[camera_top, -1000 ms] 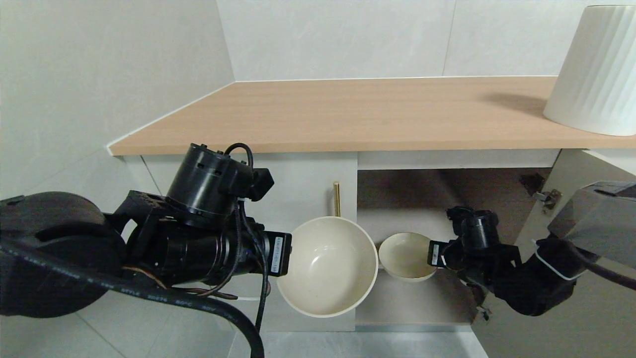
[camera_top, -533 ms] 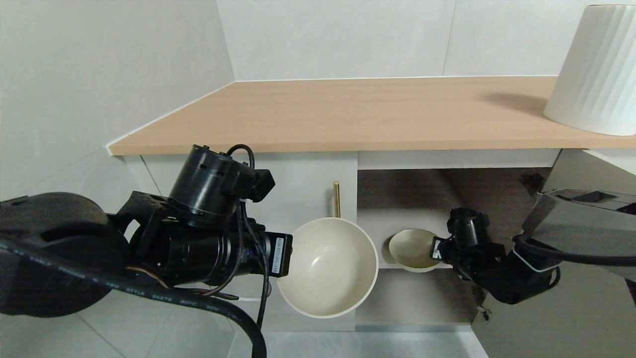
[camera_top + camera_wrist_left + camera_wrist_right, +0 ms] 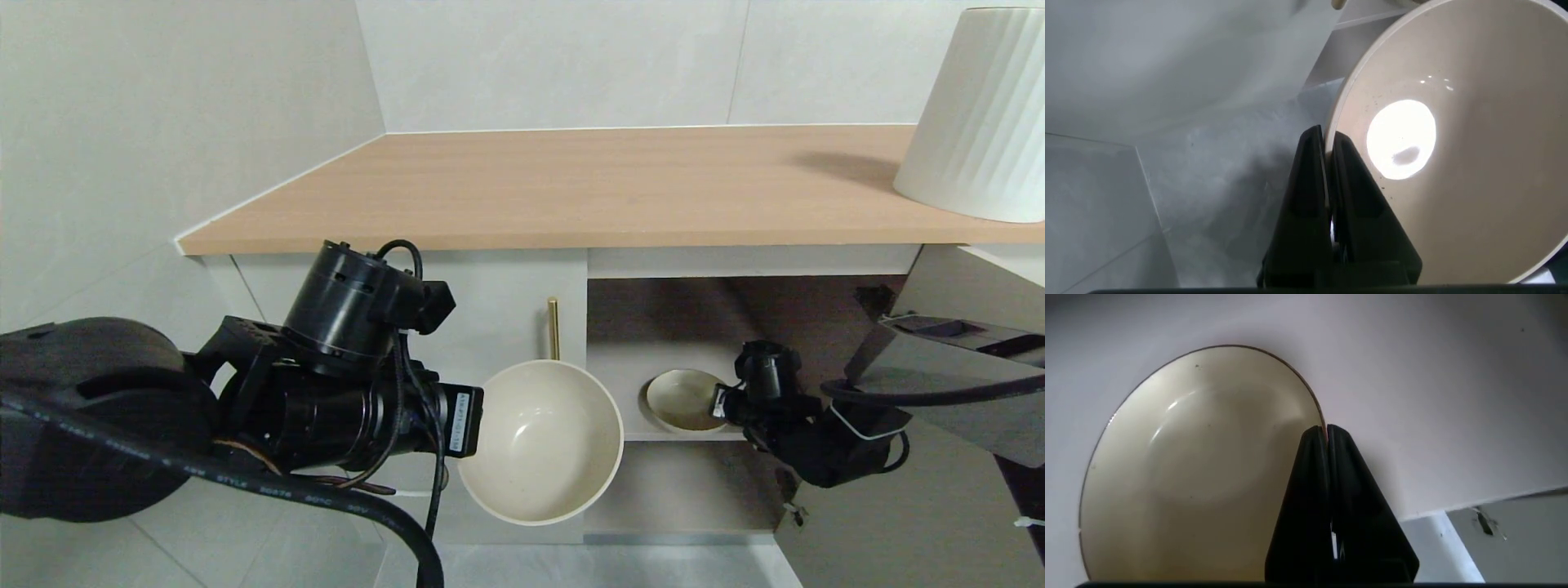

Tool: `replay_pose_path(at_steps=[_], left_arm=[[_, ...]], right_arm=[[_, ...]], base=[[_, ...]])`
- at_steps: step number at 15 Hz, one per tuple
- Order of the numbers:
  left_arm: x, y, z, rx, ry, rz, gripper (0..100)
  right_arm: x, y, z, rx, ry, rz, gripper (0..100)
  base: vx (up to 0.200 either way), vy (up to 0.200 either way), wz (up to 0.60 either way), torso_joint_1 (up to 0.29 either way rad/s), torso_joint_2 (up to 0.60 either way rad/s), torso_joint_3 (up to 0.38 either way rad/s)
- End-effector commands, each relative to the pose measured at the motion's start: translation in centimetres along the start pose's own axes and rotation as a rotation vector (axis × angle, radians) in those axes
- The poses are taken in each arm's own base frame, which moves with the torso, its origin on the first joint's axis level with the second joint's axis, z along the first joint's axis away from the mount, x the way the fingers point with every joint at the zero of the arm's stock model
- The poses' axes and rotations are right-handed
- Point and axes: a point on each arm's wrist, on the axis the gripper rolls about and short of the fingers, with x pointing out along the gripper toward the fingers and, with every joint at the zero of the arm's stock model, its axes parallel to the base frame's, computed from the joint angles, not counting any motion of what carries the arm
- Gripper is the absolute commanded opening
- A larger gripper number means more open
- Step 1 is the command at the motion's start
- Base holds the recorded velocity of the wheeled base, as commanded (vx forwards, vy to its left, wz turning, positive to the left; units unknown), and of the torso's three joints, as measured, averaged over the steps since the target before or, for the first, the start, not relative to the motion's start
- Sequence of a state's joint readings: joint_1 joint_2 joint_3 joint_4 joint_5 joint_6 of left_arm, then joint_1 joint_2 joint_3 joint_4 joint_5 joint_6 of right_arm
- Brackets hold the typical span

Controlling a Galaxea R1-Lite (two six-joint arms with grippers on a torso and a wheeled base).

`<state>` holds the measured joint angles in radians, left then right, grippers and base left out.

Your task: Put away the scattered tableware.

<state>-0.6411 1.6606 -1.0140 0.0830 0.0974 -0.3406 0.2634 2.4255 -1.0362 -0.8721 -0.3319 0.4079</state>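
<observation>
The right jaws are pressed together on the rim of the small bowl [image 3: 684, 398], one finger inside and one outside; the left jaws pinch the rim of the big bowl [image 3: 539, 441] in the same way.

In the last second the right arm has carried the small bowl from the front of the open cupboard [image 3: 735, 310] inwards, and now the bowl is low over the shelf [image 3: 614, 392], towards its left part; I cannot tell if it already touches. The big bowl has almost not moved; it hangs outside, in front of the shut door [image 3: 498, 327], just under the brass handle [image 3: 553, 327]. I judge that the small bowl is nearly put away, so the next step is to set it down flat and release it; the big bowl waits for its turn.

Both bowls look like glazed ceramic, cream, smooth and shiny, with fine specks; the small one is shallow with a thin dark rim line, the big one is deep and round. The shelf is matte white; the bench [image 3: 612, 188] above is pale wood grain.
</observation>
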Motion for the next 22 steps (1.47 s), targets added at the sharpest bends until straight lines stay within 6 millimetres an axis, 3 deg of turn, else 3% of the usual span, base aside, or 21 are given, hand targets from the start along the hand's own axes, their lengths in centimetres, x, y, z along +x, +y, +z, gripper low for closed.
replay_pose_path(at_steps=[1, 8, 14, 15, 19, 22], left_arm=[[0.2, 0.0, -0.1, -0.001, 0.005, 0.002, 0], [0.5, 0.0, -0.2, 0.001, 0.014, 0.004, 0], [0.5, 0.0, -0.1, 0.000, 0.013, 0.005, 0], [0.5, 0.0, -0.1, 0.000, 0.013, 0.005, 0], [1.0, -0.1, -0.3, 0.006, 0.029, 0.007, 0], [1.9, -0.5, -0.8, 0.017, 0.051, 0.024, 0]], right_arm=[[0.9, -0.1, 0.0, 0.007, -0.010, -0.008, 0], [2.6, 0.3, 0.1, 0.015, -0.035, -0.012, 0], [2.7, 0.1, 0.3, 0.018, -0.033, -0.019, 0], [2.7, 0.1, 0.4, 0.019, -0.035, -0.018, 100], [2.5, 0.2, 0.7, 0.040, -0.045, -0.012, 100], [0.7, 0.2, 1.3, 0.049, -0.037, -0.006, 100]], base=[[0.000, 0.000, 0.00, 0.000, 0.00, 0.000], [0.000, 0.000, 0.00, 0.000, 0.00, 0.000], [0.000, 0.000, 0.00, 0.000, 0.00, 0.000], [0.000, 0.000, 0.00, 0.000, 0.00, 0.000], [0.000, 0.000, 0.00, 0.000, 0.00, 0.000], [0.000, 0.000, 0.00, 0.000, 0.00, 0.000]])
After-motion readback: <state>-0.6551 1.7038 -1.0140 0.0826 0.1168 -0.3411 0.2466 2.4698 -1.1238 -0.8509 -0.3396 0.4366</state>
